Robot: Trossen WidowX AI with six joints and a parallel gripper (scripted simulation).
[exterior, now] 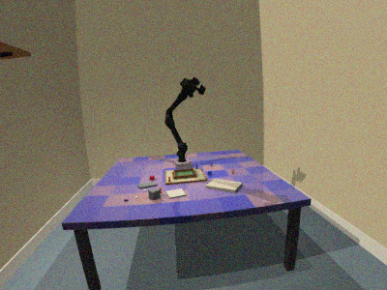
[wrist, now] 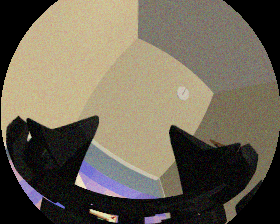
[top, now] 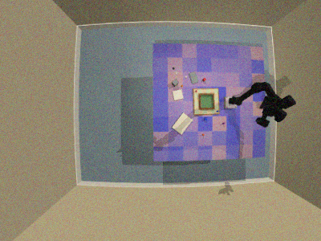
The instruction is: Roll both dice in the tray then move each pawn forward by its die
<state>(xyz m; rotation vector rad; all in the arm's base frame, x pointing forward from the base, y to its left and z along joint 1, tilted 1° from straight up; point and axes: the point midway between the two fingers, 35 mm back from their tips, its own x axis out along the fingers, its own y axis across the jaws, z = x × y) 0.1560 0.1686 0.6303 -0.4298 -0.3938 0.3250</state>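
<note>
You have the patchwork worktop (top: 241, 146) (exterior: 271, 195) (wrist: 107, 179) with the black arm (top: 257, 88) (exterior: 170, 121) reared above it, its gripper (top: 272, 120) (exterior: 198, 85) (wrist: 134, 125) spread wide and holding nothing. On the wall, your wrist view shows a round clock (wrist: 183, 93), too blurred to read.

Taking the top view's upper edge as twelve o'clock, the square game board (top: 206, 91) (exterior: 203, 178) surrounds the green-floored tray (top: 206, 101) (exterior: 184, 173). The red die (top: 204, 79) (exterior: 152, 178) appears to lie on the worktop just off the board at twelve o'clock, and the blue die (top: 205, 119) (exterior: 210, 173) just off it at six. What you can take for the red pawn (top: 196, 91) (exterior: 169, 179) is on the board near its ten-thirty corner; the likely blue pawn (top: 217, 111) (exterior: 196, 166) is near four-thirty.

You seem to be at the opening step, neither die in the tray. Next, bring the gripper down over one die, close on it, carry it above the tray and release. You can make out no brands, labels, pips or arrows at this grain.
</note>
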